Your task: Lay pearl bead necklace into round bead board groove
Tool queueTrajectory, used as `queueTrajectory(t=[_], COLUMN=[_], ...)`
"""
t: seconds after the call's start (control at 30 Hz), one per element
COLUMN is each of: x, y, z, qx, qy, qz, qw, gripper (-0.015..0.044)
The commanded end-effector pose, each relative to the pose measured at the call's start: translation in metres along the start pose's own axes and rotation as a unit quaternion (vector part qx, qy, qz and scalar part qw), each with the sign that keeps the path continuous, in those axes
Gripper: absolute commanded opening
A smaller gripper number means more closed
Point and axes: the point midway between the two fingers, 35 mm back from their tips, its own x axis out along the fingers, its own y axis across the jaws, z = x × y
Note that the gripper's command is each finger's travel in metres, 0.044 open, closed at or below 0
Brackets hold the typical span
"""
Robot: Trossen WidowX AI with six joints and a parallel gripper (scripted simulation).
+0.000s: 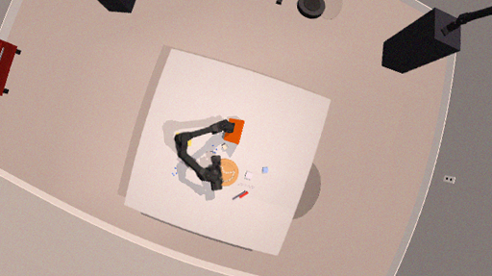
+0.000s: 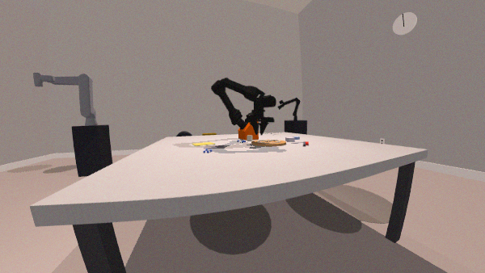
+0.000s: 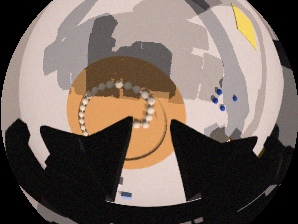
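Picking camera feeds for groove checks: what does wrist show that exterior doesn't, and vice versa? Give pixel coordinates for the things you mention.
Wrist only: the necklace (image 3: 151, 101) bead by bead, its near end curling inward off the bare groove (image 3: 165, 131) of the bead board (image 2: 268, 143).

Exterior only: the wall clock (image 2: 405, 23), the grey arm (image 2: 86, 94) on its pedestal (image 2: 92, 151), the table legs (image 2: 400, 202).

Both: bead board, gripper (image 3: 152, 121) (image 2: 262, 131), blue beads (image 3: 222, 108) (image 2: 207, 151), yellow piece (image 3: 243, 26) (image 2: 203, 144).

Overhead view looks down on the white table (image 1: 261, 94) (image 2: 202, 174); exterior faces it low across one corner; wrist peers closely onto the round board (image 1: 232, 180) (image 2: 268, 143).
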Motion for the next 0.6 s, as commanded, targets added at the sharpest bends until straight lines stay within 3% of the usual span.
queueTrajectory(t=[0.0, 0.57], x=[-0.003, 0.011], y=[0.0, 0.003], z=[0.0, 0.0], qx=[0.029, 0.03], qy=[0.003, 0.003], qz=[-0.002, 0.002], qw=[1.0, 1.0], gripper=[0.012, 0.012])
